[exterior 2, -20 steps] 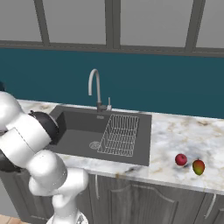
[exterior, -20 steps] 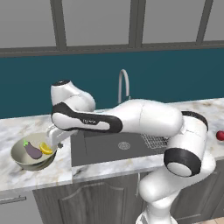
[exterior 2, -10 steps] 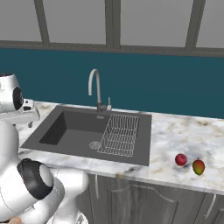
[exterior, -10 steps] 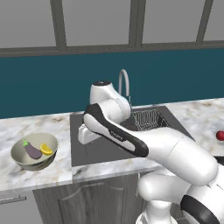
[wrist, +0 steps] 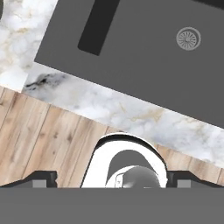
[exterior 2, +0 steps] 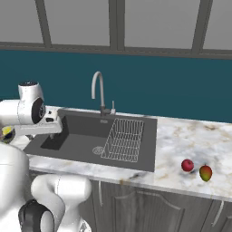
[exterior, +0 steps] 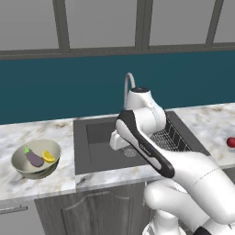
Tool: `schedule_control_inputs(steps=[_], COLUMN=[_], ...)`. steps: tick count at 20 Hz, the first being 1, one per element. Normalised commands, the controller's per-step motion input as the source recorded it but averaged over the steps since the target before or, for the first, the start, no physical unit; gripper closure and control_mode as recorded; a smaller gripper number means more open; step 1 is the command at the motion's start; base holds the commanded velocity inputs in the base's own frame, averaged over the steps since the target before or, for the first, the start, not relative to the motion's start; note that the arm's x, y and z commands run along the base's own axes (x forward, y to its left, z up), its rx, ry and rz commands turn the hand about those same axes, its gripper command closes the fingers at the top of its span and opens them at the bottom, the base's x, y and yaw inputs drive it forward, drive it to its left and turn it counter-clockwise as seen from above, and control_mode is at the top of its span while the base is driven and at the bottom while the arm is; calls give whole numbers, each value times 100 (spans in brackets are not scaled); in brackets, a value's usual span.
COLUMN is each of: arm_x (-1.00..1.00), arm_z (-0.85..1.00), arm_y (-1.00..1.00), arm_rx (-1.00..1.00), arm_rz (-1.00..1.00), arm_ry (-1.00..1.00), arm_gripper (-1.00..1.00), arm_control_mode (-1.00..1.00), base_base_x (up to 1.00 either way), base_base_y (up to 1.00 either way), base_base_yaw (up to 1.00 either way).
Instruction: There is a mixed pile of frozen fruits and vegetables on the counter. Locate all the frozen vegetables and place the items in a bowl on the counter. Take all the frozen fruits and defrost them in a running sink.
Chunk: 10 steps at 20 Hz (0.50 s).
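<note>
Vegetables are done: eggplant [exterior: 34, 158] and yellow-orange piece [exterior: 48, 156] lie in the bowl [exterior: 20, 167], on the counter [exterior: 59, 176] left of the sink [exterior 2: 77, 142]. Both red fruits [exterior 2: 187, 165] wait on the counter right of the sink. My gripper [exterior: 115, 141] hangs over the sink's left part, jaws wide and empty, well apart from them.

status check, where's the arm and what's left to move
Gripper open, empty, over dark grey sink. Purple eggplant and yellow-orange piece in beige bowl. Red round fruit and orange-red fruit on marble counter, unobstructed.
</note>
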Motion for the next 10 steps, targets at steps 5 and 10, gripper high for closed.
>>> schedule_control_inputs(steps=[5,10], arm_x=[0,0], arm_z=[0,0], arm_y=[-75,-72], arm_rx=[0,0], arm_rz=[-1,0], arm_ry=[0,0], arm_gripper=[-100,-100], arm_control_mode=[-100,-100], base_base_x=[0,0], base_base_y=[0,0], base_base_yaw=[0,0])
